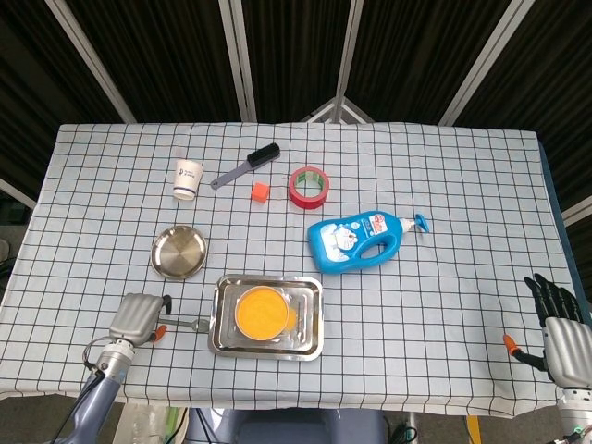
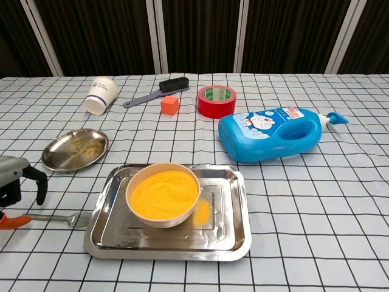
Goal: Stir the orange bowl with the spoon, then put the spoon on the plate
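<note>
Here the left hand [image 1: 137, 316] sits at the table's seven o'clock corner over the grey handle of the spoon [image 1: 182, 324], fingers curled down around it; whether it truly grips the handle I cannot tell. The spoon lies flat on the cloth, its metal head just off the nine o'clock edge of the steel tray [image 1: 311, 319]. The orange bowl [image 1: 261, 313] stands inside that tray. The round plate [image 1: 179, 252] rests at eleven o'clock from the bowl. The right hand [image 1: 558, 324] hangs off the table's four o'clock edge, fingers spread, holding nothing
</note>
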Robot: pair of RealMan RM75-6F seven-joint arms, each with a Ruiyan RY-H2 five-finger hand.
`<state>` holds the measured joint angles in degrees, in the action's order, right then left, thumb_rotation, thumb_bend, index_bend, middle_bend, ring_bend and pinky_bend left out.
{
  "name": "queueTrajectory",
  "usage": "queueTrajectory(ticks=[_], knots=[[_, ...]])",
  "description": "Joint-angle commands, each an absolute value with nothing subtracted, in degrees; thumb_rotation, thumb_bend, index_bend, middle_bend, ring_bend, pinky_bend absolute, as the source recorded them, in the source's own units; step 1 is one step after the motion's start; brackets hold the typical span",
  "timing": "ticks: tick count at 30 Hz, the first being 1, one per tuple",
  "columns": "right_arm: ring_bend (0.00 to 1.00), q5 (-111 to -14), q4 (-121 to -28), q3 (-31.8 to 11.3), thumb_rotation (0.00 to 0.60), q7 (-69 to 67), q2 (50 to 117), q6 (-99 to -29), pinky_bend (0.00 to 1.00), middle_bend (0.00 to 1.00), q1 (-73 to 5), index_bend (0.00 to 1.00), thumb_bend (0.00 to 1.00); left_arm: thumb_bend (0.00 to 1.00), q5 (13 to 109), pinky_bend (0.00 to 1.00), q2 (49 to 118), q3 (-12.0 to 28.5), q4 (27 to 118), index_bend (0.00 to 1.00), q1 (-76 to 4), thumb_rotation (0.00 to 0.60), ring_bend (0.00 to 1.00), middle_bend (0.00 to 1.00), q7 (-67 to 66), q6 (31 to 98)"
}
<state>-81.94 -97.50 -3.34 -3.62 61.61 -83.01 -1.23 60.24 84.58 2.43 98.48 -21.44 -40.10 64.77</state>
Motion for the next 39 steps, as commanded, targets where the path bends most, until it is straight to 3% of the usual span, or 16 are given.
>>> queueTrajectory(ticks=[1,39], knots=[[0.0,-81.9,-97.5,-3.3,0.6,-3.7,61.6,-83.0,0.0,0.0,-1.2,0.0,0.31,0.44,59.8,0.98,85.2,2.4,97.8,0.48,-21.8,0.6,1.0,1.0,-40.1,64.9],[0.0,-81.8,-97.6,-3.4,0.6,-4.1,61.4,-83.1,0.0,0.0,-1.1,0.0,0.31,0.55,58.6,0.98,86.0,0.1,97.5,0.51,-23.7,0.6,1.0,1.0,-38.8,66.4]])
